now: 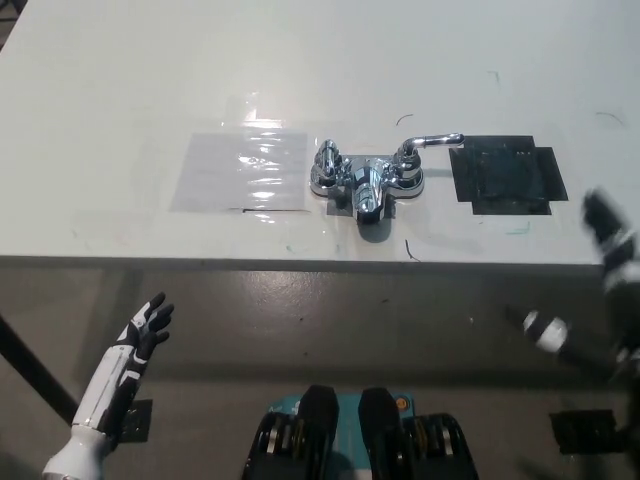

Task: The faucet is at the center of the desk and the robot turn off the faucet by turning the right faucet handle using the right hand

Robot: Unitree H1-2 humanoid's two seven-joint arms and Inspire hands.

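The chrome faucet [366, 182] sits at the middle of the white desk [120, 80], between a clear plastic sheet [243, 170] and a dark patch [505, 175]. Its right handle [432, 143] points out toward the dark patch, untouched. The right hand [612, 243] is a blur at the desk's right edge, well short of the handle; I cannot tell its fingers' state. This looks like the approach step: next it must reach in and close on that lever. The left hand [148, 325] rests below the desk edge, fingers spread.
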